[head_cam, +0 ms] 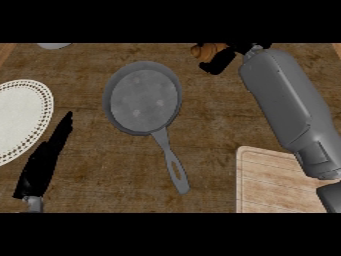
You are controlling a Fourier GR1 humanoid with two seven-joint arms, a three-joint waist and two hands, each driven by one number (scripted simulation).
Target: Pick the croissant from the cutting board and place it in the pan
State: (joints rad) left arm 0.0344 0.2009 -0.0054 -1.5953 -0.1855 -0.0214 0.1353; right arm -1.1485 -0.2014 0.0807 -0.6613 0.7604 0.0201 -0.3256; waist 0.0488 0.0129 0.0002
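At the top of the frame, right of centre, the right hand (221,62) is curled round the croissant (208,50) — only a brown-orange edge of it shows past the black fingers. It is held above the bench (92,180), up and to the right of the grey pan (142,97), whose handle points to the lower right. The cutting board (272,182) lies at the lower right. The left hand (44,160) rests at the lower left, fingers straight, beside a white plate (14,122).
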